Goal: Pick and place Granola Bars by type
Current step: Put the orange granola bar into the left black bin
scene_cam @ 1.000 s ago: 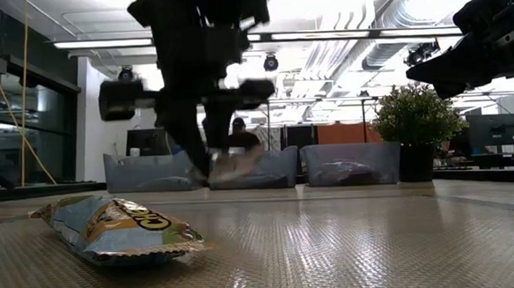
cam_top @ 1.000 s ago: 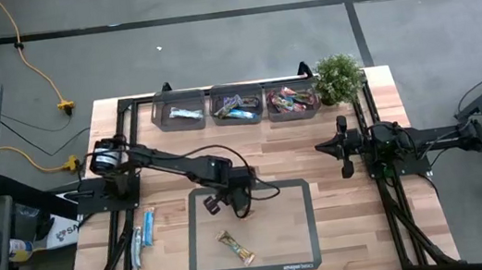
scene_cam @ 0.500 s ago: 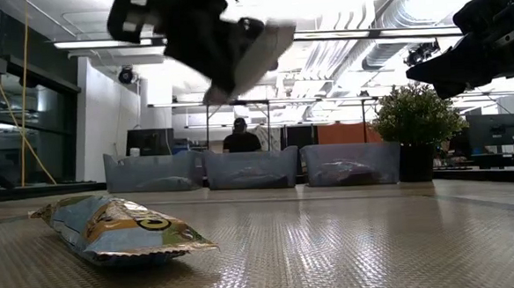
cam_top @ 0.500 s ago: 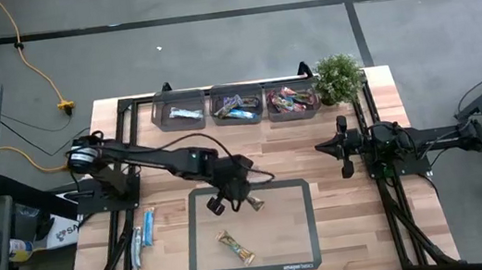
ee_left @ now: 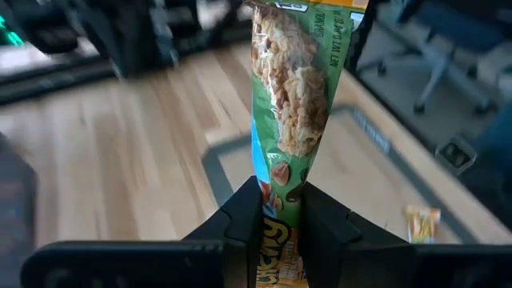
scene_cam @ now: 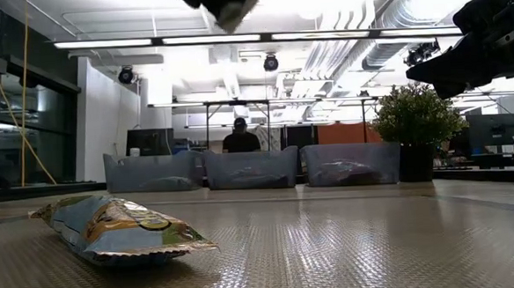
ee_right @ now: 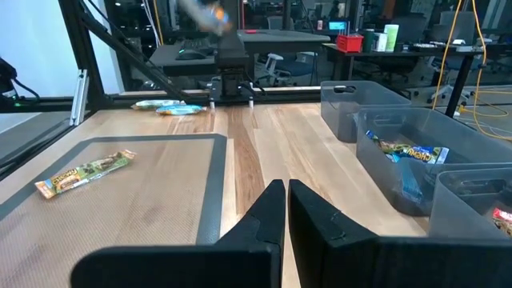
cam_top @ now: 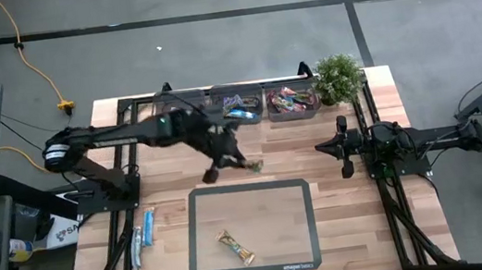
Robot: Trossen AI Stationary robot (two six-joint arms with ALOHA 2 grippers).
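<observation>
My left gripper (cam_top: pixel 231 160) is shut on a green-and-tan granola bar (ee_left: pixel 298 88) and hangs high over the wood between the dark mat (cam_top: pixel 193 253) and the bins. In the low view only its tip (scene_cam: pixel 229 6) shows at the top edge. A second tan bar (cam_top: pixel 235 248) lies flat on the mat. Two pale blue bars (cam_top: pixel 142 234) lie on the wood left of the mat. My right gripper (ee_right: pixel 286 200) waits shut at the table's right side (cam_top: pixel 325 149). My left gripper pinches the bar between its two fingers near one end (ee_left: pixel 282 182), where the wrapper is squeezed narrow. The fingers slant down and lie along the bar. The bar's longer part sticks out past the fingertips (cam_top: pixel 251 164), lifted clear of the table.
Three clear grey bins (cam_top: pixel 180 112) (cam_top: pixel 237 105) (cam_top: pixel 291 100) stand in a row at the far edge, each with bars inside. A potted plant (cam_top: pixel 338 76) stands at their right end. Bare wood lies between the mat and the bins.
My left gripper has risen from the mat's far left part with the green-and-tan bar and gone toward the far edge and the bins, rolling as it went. The bar is lifted clear; in the low view the gripper has climbed almost out of the picture.
</observation>
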